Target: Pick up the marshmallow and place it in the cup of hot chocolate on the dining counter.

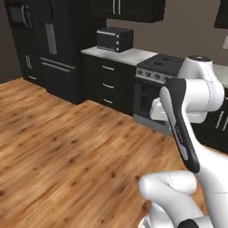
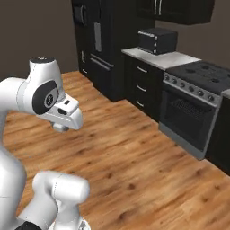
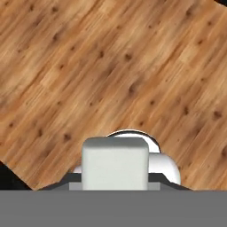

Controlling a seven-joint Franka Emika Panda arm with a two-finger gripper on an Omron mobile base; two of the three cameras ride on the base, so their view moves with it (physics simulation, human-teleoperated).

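Hand view: gripper [image 3: 115, 184] clamped on the marshmallow [image 3: 115, 163], a white block low in frame over the wooden floor [image 3: 111, 66]; base views have the arm [image 1: 187, 116] folded above that floor, stove [image 2: 193, 103] and toaster oven [image 1: 114, 39] behind.

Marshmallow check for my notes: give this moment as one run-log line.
gripper: shut on marshmallow | below: wooden floor | cup: unseen | placement: pending

Wooden floor [image 1: 67, 147] under black cabinets [image 1: 109, 82], stove [image 1: 153, 95].
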